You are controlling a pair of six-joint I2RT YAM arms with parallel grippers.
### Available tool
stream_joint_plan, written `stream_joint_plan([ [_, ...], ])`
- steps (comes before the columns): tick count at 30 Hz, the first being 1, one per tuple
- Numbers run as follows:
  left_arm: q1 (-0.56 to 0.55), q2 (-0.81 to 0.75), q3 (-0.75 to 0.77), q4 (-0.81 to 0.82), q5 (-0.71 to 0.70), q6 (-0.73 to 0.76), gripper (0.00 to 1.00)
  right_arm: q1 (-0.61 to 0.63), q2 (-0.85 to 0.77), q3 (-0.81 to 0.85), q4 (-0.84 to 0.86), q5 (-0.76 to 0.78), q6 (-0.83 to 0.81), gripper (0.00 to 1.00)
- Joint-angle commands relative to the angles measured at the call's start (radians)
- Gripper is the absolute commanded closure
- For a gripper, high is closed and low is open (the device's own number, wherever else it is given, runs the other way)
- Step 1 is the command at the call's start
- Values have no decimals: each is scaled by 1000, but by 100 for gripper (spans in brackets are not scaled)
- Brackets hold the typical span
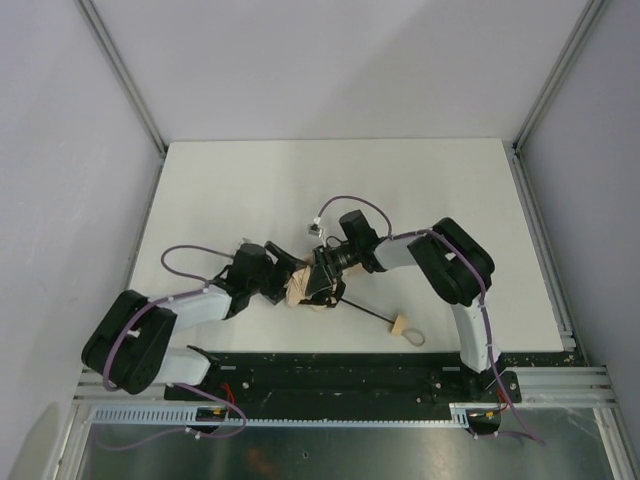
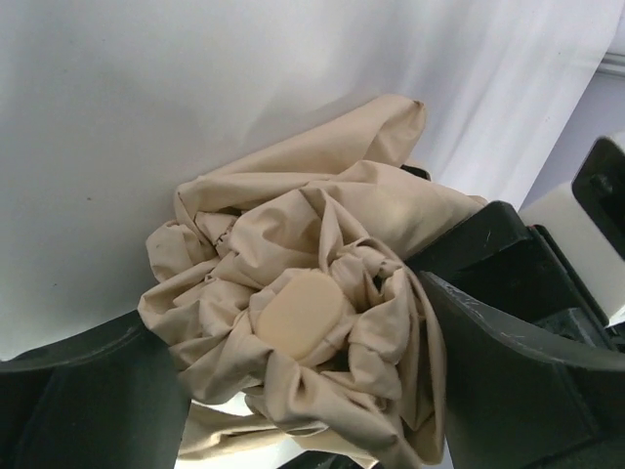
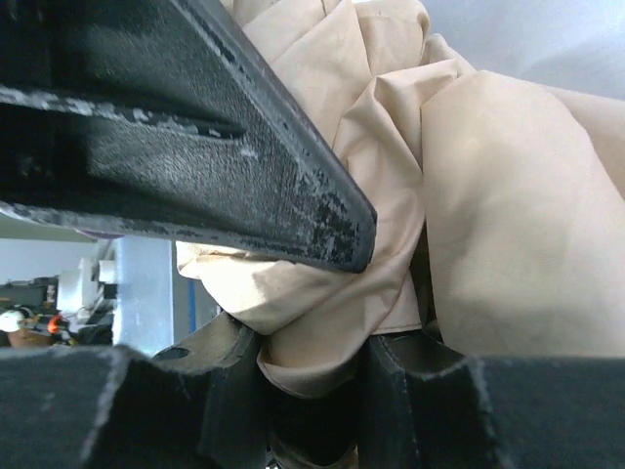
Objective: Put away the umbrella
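Observation:
The umbrella (image 1: 298,291) lies on the white table (image 1: 250,190) with its tan fabric bunched between my two grippers. Its thin black shaft (image 1: 365,311) runs toward the near right and ends at the small tan handle (image 1: 399,325) with its loop strap (image 1: 415,337). In the left wrist view the crumpled umbrella (image 2: 322,244) shows a flat tan cap (image 2: 298,313) in its middle. My left gripper (image 2: 293,337) stands wide open around that bundle. My right gripper (image 3: 312,303) is shut on a fold of the umbrella (image 3: 508,215), which is pinched between its fingers (image 3: 244,166).
The two grippers (image 1: 288,285) (image 1: 322,283) meet almost tip to tip over the fabric. Aluminium rails (image 1: 540,230) and grey walls edge the table on three sides. The black base plate (image 1: 330,365) runs along the near edge, just in front of the handle.

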Motion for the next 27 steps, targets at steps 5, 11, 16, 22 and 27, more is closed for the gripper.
stream_joint_plan([
  [5,-48,96,-27,-4,-43,2,38,-9,60,4,124,-113,190,100],
  [11,-49,72,-54,23,-82,9,92,-10,-22,37,-165,123,22,75],
  [16,-50,77,-56,27,-76,-1,100,38,-206,41,-373,451,-106,13],
  [22,-50,51,-64,27,-72,-27,100,146,-345,60,-497,785,-221,5],
  [27,-50,44,-65,22,-63,-54,100,248,-331,64,-494,950,-255,10],
])
